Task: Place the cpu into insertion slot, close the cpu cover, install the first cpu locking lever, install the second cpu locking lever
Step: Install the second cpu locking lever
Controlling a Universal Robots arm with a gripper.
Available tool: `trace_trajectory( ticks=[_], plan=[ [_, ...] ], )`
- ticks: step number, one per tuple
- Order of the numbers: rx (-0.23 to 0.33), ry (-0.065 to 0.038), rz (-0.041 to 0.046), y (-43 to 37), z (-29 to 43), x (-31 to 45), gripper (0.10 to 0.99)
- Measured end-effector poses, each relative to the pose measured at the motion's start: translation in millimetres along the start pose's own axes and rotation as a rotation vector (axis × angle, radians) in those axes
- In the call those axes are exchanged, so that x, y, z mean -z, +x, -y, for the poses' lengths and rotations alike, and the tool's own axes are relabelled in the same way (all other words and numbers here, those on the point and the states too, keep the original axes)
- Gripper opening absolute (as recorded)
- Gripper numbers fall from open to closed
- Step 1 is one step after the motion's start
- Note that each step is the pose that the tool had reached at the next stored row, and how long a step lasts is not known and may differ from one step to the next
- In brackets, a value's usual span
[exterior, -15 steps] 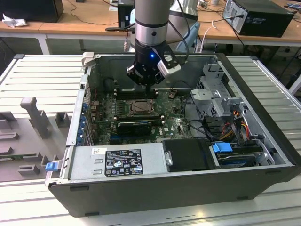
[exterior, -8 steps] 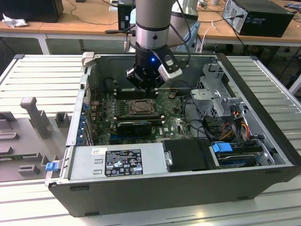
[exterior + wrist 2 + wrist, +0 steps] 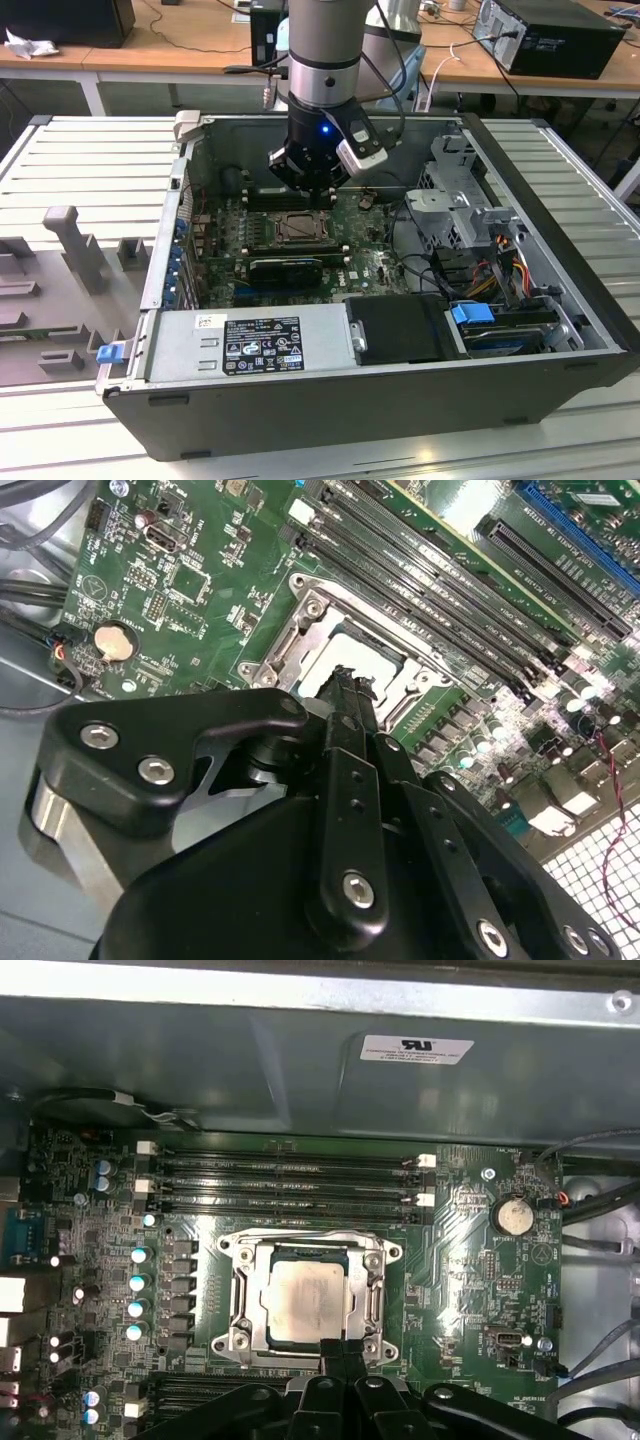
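Observation:
The cpu (image 3: 308,1300), a pale silvery square chip, lies flat in the insertion slot (image 3: 232,1337) on the green motherboard. The cpu cover (image 3: 300,1251), a metal frame with a square window, lies down around the chip. My gripper (image 3: 343,1348) hovers at the socket's edge, its black fingers pressed together and shut on nothing. In the second wrist view the gripper (image 3: 350,687) stands just above the cpu (image 3: 345,652) and the cover (image 3: 296,632). In the exterior view the gripper (image 3: 310,190) hangs over the insertion slot (image 3: 300,228) inside the open computer case. Whether the locking levers are latched, I cannot tell.
Long black memory slots (image 3: 290,1185) run beside the socket, under the grey case wall (image 3: 300,1080). A coin battery (image 3: 513,1214) sits on the board. A black card (image 3: 285,268), the power supply (image 3: 250,345), a drive cage (image 3: 470,205) and loose cables (image 3: 485,270) crowd the case.

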State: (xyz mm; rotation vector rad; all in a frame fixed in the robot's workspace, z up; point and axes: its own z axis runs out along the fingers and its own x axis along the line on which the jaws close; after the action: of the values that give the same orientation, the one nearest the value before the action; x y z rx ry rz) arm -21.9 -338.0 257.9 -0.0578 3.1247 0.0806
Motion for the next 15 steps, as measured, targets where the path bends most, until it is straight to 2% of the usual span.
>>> trace_trajectory(
  ticks=[15],
  plan=[
    [0.0, 0.0, 0.0001, 0.1, 1.4, -2.1, 0.106]
  ],
)
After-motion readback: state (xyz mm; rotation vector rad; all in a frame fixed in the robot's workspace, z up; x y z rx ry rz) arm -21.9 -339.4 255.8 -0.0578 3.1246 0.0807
